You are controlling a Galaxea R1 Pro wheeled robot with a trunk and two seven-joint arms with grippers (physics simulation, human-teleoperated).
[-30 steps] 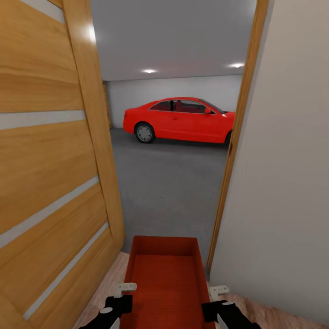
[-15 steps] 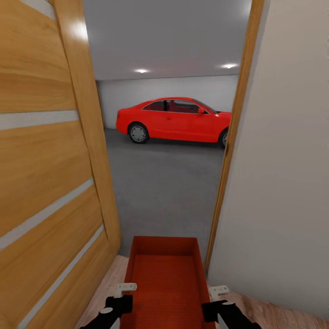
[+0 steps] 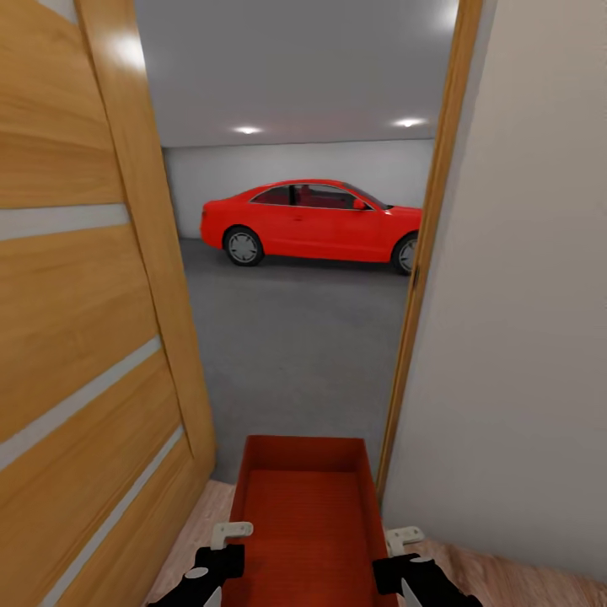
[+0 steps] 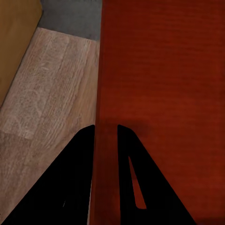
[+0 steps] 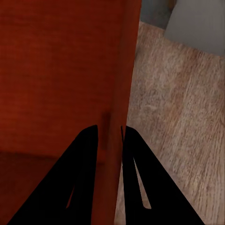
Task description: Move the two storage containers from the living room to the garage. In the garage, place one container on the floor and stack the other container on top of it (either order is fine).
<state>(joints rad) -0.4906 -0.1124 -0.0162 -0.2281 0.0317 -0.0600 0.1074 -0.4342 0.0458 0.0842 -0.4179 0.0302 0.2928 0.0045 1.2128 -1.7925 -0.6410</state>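
Note:
One red-orange storage container (image 3: 303, 506), open-topped and empty, is held low in front of me at the doorway. My left gripper (image 3: 231, 533) is shut on its left wall, and my right gripper (image 3: 403, 536) is shut on its right wall. In the left wrist view the dark fingers (image 4: 79, 154) straddle the container's wall (image 4: 164, 70), the left gripper (image 4: 105, 129) clamped on it. The right wrist view has the right gripper (image 5: 110, 127) pinching the container's other wall (image 5: 61, 70). Beyond the doorway lies the garage with its grey concrete floor (image 3: 295, 337).
The open orange door (image 3: 84, 337) with frosted strips stands close on my left. A wooden door frame (image 3: 421, 295) and a white wall (image 3: 523, 337) stand close on my right. A red car (image 3: 312, 221) is parked at the back of the garage. Light wood planks (image 3: 190, 531) lie underneath.
The whole head view has shifted: the door's edge and the car sit further left and more garage floor shows. The container and both grippers keep the same hold.

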